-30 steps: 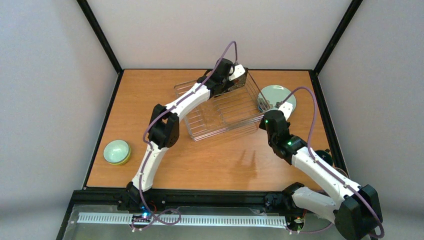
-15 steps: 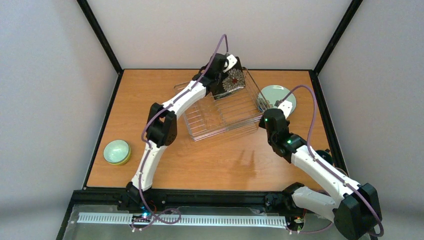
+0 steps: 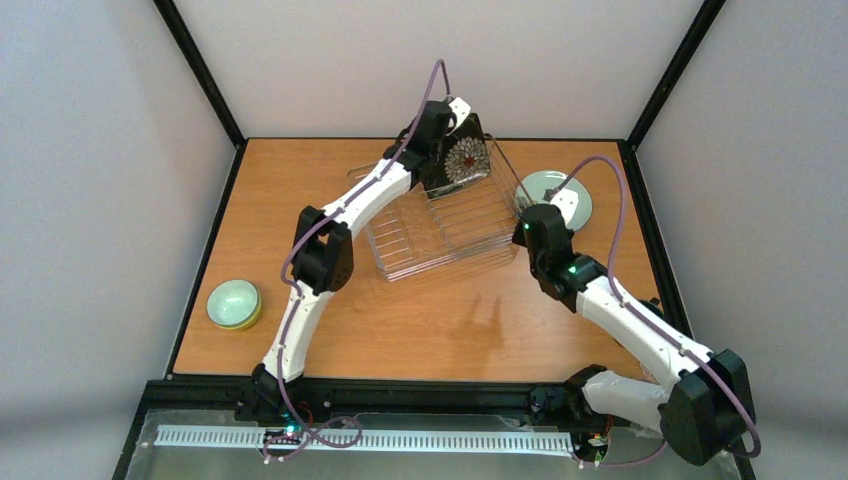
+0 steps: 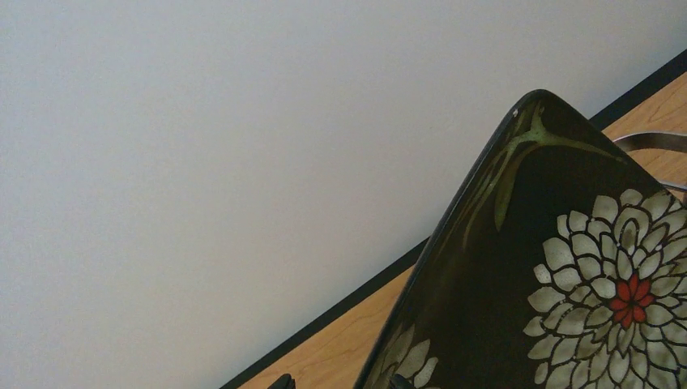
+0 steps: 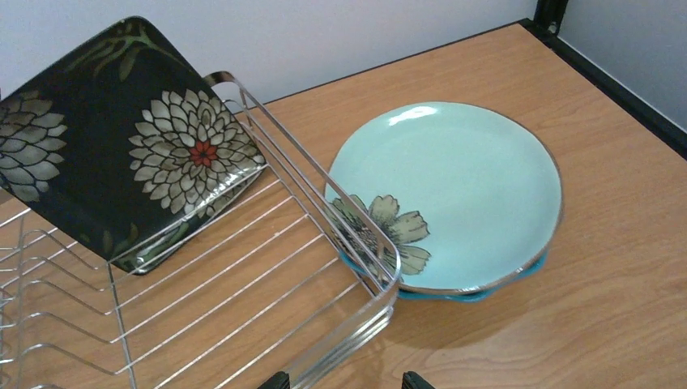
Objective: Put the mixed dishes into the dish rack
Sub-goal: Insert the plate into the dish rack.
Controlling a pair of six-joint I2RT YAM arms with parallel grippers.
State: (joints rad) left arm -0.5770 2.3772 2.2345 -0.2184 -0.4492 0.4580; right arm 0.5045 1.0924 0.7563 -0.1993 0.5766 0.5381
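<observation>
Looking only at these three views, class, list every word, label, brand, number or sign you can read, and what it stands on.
None: no text can be read in any view.
The black square floral plate and pale mint plate carry only flower patterns.
The dish rack and table show no lettering.

Black square plate with cream-and-red blooms, pale mint plate with an olive flower, silvery wire rack.
</observation>
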